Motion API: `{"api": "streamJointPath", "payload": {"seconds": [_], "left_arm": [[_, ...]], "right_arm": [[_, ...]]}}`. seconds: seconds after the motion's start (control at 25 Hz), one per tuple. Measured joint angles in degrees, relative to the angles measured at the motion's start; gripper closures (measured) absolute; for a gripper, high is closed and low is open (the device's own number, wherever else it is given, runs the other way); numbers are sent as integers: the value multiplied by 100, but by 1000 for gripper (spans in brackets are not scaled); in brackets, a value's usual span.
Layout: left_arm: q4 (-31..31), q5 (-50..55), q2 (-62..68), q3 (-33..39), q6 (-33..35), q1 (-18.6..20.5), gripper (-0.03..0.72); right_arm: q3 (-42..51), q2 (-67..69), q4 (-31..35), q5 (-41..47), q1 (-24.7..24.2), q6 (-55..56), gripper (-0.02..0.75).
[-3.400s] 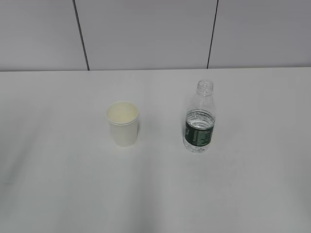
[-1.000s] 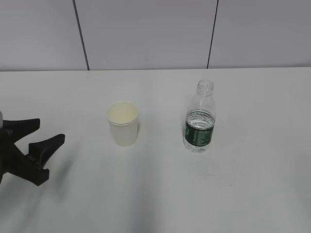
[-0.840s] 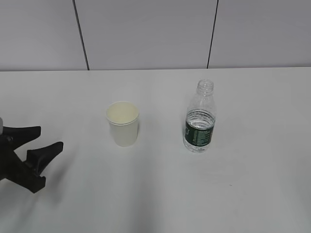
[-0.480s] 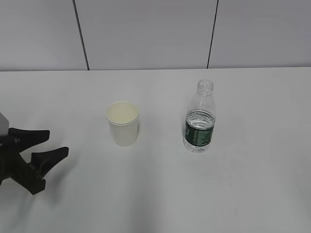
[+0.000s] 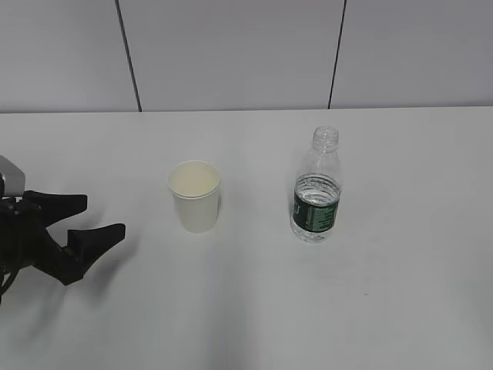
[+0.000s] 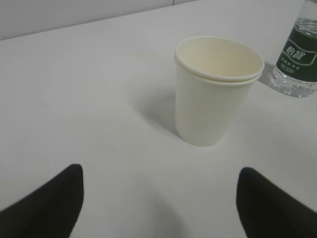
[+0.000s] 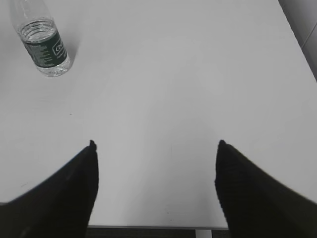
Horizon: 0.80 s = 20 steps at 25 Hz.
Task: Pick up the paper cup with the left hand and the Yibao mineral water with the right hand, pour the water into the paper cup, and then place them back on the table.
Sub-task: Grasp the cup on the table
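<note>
The table bears the Yibao mineral water right of centre and the paper cup just left of it, both upright and well apart. The left hand, spread and empty, is lined up on the cup, apparently step 1; closing in comes next. The right hand, also spread, sits far from the bottle; only its 2 fingertips show, and it is outside the exterior view.

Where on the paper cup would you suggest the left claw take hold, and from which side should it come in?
I would grip the paper cup around its side wall, about mid-height below the rolled rim, coming in level from the left. It stands upright and tapers downward, the left claw is open and already faces it, and the bottle stands apart on the far side, so that approach looks clear.
</note>
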Motion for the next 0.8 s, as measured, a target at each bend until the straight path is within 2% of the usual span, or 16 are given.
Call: {"api": "streamJointPath", "payload": {"seconds": [0.52, 0.8], "left_arm": [[1008, 0, 580, -989, -27, 0, 87], [1293, -2, 761, -1357, -27, 0, 95]], "right_arm": [[0, 0, 0, 0, 0, 0, 170], [0, 0, 0, 0, 0, 0, 170]]}}
